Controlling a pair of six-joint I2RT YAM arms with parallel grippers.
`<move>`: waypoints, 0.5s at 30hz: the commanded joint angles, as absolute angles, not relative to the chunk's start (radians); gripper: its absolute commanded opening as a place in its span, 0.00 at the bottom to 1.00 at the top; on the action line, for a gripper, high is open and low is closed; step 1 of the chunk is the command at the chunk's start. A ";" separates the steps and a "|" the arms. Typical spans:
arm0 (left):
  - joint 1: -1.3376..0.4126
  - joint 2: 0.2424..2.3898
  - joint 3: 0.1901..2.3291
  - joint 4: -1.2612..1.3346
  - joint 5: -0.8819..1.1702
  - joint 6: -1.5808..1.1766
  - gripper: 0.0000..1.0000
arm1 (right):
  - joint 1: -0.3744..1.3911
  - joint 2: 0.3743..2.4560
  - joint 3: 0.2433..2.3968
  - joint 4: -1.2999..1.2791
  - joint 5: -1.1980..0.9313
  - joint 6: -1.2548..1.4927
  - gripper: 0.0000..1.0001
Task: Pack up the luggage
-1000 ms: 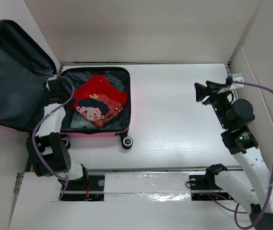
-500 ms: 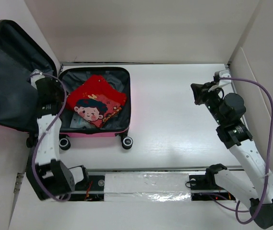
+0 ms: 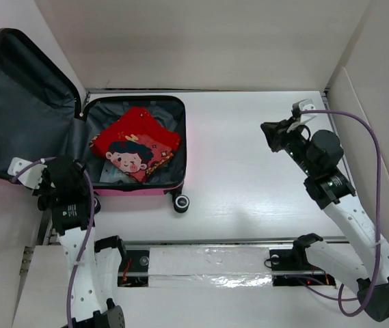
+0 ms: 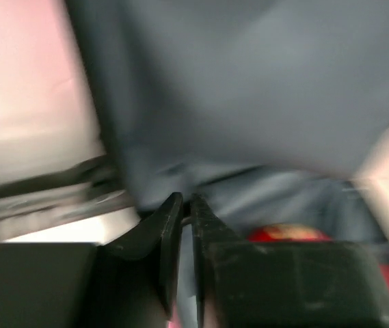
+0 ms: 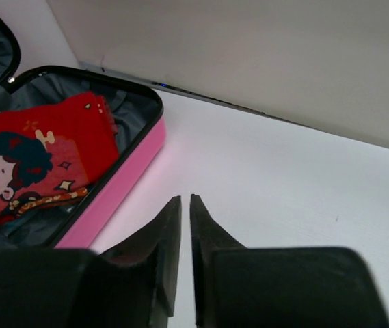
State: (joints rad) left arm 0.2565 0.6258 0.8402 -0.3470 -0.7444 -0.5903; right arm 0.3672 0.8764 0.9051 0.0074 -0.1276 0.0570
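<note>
Luggage (image 3: 23, 102) open, left tool (image 4: 186, 198) perhaps at edge

Glossy pink luggage (image 3: 136, 191), matt cloth lining (image 3: 23, 116)

Table (image 3: 262, 184): luggage (image 3: 182, 137) lies open at the far left, lid (image 3: 23, 130) raised on its left side. Cloth (image 3: 136, 140) inside the luggage base. Left gripper (image 4: 186, 199) at the luggage's near-left corner, before the lid. Right gripper (image 5: 185, 199) over the table, well right of the luggage.

The luggage (image 3: 23, 109) lid is cut by the top view's left edge.
</note>
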 commanded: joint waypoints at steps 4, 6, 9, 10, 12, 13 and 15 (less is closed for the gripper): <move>0.258 0.696 0.767 -0.350 -1.100 -0.493 0.53 | 0.400 0.900 0.986 -0.043 -0.186 0.012 0.38; 0.258 0.738 0.784 -0.370 -1.123 -0.502 0.56 | 0.409 0.903 0.989 -0.043 -0.190 0.012 0.41; 0.348 0.859 0.860 -0.442 -1.079 -0.548 0.55 | 0.410 0.914 0.996 -0.049 -0.207 0.012 0.44; 0.421 0.882 0.888 -0.419 -1.015 -0.520 0.55 | 0.419 0.919 0.999 -0.052 -0.218 0.012 0.45; 0.454 0.920 0.922 -0.377 -0.968 -0.502 0.52 | 0.419 0.920 1.000 -0.055 -0.225 0.012 0.45; 0.454 0.931 0.951 -0.368 -0.939 -0.482 0.50 | 0.428 0.919 1.003 -0.054 -0.239 0.012 0.45; 0.482 0.957 0.991 -0.377 -0.940 -0.474 0.44 | 0.439 0.920 1.003 -0.051 -0.253 0.000 0.45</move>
